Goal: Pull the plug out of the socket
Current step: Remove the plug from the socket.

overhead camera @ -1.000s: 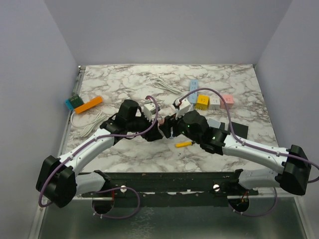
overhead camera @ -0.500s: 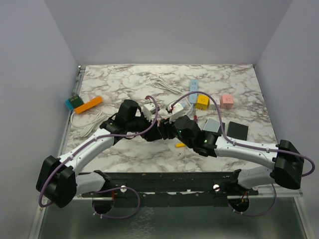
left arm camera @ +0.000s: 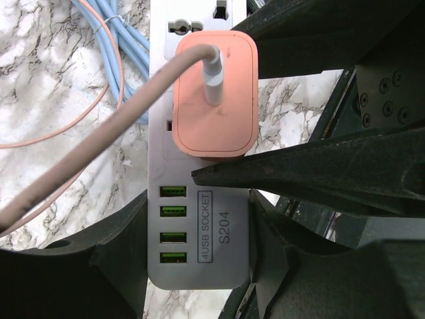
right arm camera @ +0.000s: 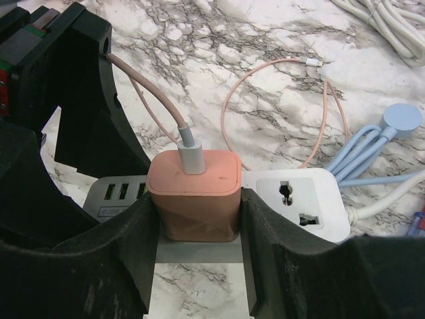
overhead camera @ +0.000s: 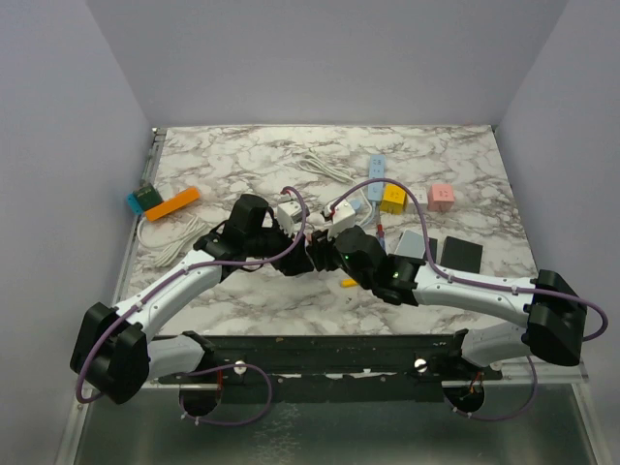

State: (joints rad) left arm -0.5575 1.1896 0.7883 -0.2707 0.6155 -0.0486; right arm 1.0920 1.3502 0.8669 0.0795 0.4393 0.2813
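Note:
A salmon-pink plug (right arm camera: 194, 199) (left arm camera: 216, 93) sits in the white-grey socket (right arm camera: 302, 196) (left arm camera: 199, 239), a strip with green USB ports. A pale cable leaves the plug's top. My left gripper (left arm camera: 199, 199) (overhead camera: 302, 250) is shut on the socket's USB end, one finger against each long side. My right gripper (right arm camera: 198, 199) (overhead camera: 322, 242) straddles the plug, its black pads pressed on the plug's two sides. One right finger (left arm camera: 299, 173) crosses the left wrist view as a black wedge beside the plug. From above, both wrists hide the plug.
A blue cable bundle (right arm camera: 362, 156) and a thin pink cable (right arm camera: 279, 86) lie just beyond the socket. Farther back are a white cable (overhead camera: 325, 165), a yellow block (overhead camera: 393, 198), a pink block (overhead camera: 441, 197) and a blue strip (overhead camera: 376, 167). An orange block (overhead camera: 172, 203) lies at the left.
My right gripper has come down a little, and its fingers have closed in onto the plug's sides. The left arm and the socket have stayed put.

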